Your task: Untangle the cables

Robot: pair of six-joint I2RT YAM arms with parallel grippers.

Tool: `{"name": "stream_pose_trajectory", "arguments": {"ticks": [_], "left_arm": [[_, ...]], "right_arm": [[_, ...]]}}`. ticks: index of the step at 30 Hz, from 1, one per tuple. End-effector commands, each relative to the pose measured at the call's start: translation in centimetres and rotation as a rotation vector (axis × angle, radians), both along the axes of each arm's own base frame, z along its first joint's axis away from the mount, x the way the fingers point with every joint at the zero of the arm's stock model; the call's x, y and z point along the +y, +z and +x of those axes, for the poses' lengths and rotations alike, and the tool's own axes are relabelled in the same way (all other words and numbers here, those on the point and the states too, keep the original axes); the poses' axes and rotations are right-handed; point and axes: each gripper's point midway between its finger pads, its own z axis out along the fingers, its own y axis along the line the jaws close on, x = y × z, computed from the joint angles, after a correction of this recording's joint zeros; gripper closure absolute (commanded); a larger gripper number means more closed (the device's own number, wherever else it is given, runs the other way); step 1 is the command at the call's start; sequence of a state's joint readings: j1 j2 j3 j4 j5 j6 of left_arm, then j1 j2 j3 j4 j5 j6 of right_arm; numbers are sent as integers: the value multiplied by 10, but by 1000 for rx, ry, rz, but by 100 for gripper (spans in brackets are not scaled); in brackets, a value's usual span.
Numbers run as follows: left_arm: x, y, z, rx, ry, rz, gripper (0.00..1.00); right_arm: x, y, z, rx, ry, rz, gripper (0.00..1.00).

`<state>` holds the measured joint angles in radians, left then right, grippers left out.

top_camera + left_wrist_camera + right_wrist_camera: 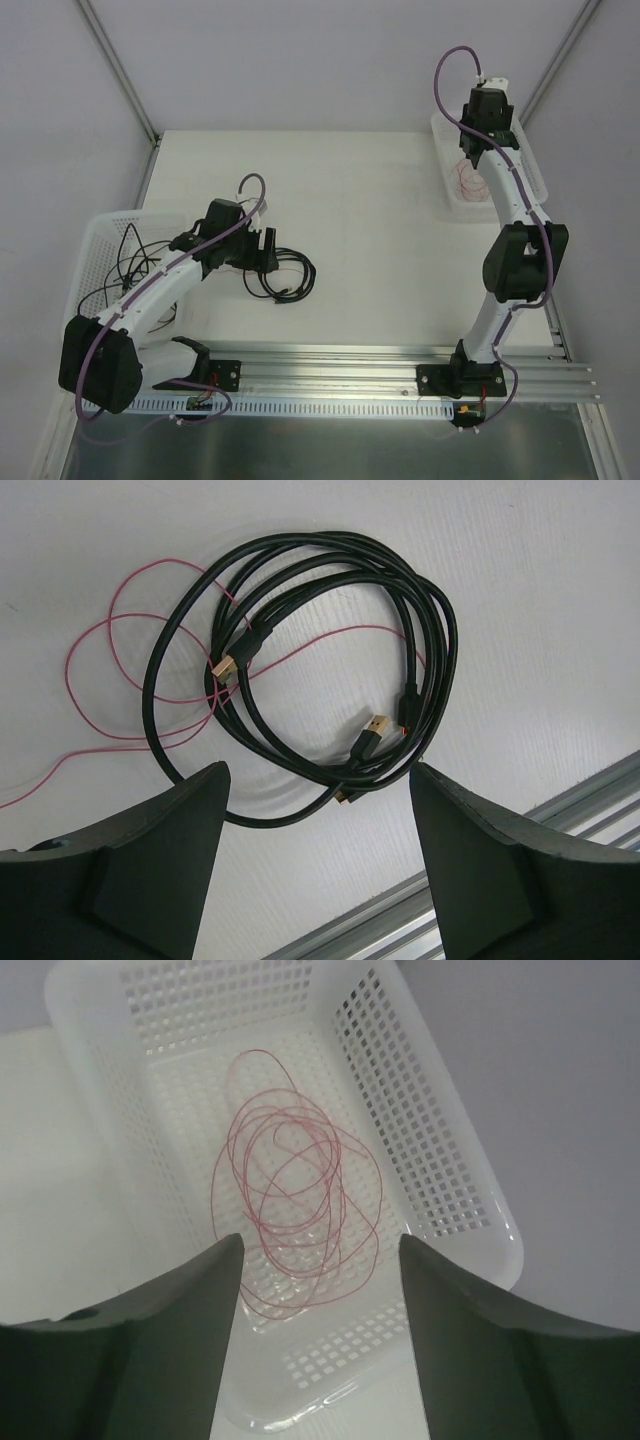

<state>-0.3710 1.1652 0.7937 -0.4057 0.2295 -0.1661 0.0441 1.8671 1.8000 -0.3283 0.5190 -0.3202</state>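
- White bench [380, 230] lies open across the middle of the overhead view, bounded by a metal rail [400, 365] along the bottom edge.
- Left pincer [318, 780] hangs with its jaws spread wide and nothing between them, above a coil of black cables [300, 660] on the bench at centre left of the overhead view.
- Two gold-tipped plugs [225, 667] show inside that coil, plus smaller dark plug ends; how many separate black strands there are cannot be told.
- One red wire [120, 660] loops out to the left of the wrist frame and threads across the black coil.
- Right pincer [320, 1245], less widely open and empty, hovers over a white basket [440, 1160] at the upper right, where a second red wire [290, 1210] lies coiled.
- A second basket [95, 235] at the left edge holds loose black cables [125, 270]; the left arm reaches across it.
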Motion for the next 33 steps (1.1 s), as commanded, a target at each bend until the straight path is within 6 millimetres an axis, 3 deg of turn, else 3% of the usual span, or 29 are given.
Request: {"name": "stream_pose_trajectory", "arguments": {"ticks": [1, 3, 4, 6, 8, 10, 11, 13, 14, 16, 17, 19, 20, 22, 23, 26, 33], "left_arm": [[-4, 6, 4, -13, -25, -19, 27], [-4, 7, 3, -15, -26, -21, 27], [-4, 8, 3, -18, -25, -21, 27], [-3, 11, 4, -33, -20, -19, 27], [-2, 12, 5, -38, -15, -17, 27], [0, 13, 5, -49, -6, -12, 27], [1, 14, 5, -54, -4, -9, 27], [3, 15, 5, -59, 6, -7, 27], [3, 15, 6, -60, 9, -6, 26], [5, 16, 7, -67, 22, 2, 26], [6, 15, 7, -68, 26, 8, 26], [11, 15, 9, -76, 50, 28, 26], [13, 14, 10, -79, 57, 38, 26], [18, 12, 10, -76, 72, 60, 26], [20, 12, 12, -80, 85, 72, 26], [27, 12, 15, -90, 112, 102, 26], [48, 12, 23, -115, 196, 165, 26]], "right_arm": [[9, 25, -9, -66, 18, 45, 30], [17, 34, -23, -79, 31, 85, 25], [24, 27, -29, -67, 41, 111, 23], [51, 31, -43, -59, 114, 156, 23], [76, 14, -58, -11, 167, 211, 22], [118, 8, -78, 12, 261, 311, 22], [141, -14, -92, 69, 309, 344, 22], [170, -21, -113, 76, 339, 455, 22], [192, -43, -129, 132, 374, 495, 23], [220, -56, -146, 153, 413, 579, 23], [246, -68, -162, 173, 451, 636, 24], [270, -78, -178, 202, 473, 661, 25], [296, -85, -195, 237, 524, 662, 26], [319, -92, -208, 255, 543, 669, 26], [341, -94, -223, 275, 594, 663, 26], [376, -106, -243, 311, 633, 636, 27], [425, -140, -253, 338, 636, 511, 33]]}}
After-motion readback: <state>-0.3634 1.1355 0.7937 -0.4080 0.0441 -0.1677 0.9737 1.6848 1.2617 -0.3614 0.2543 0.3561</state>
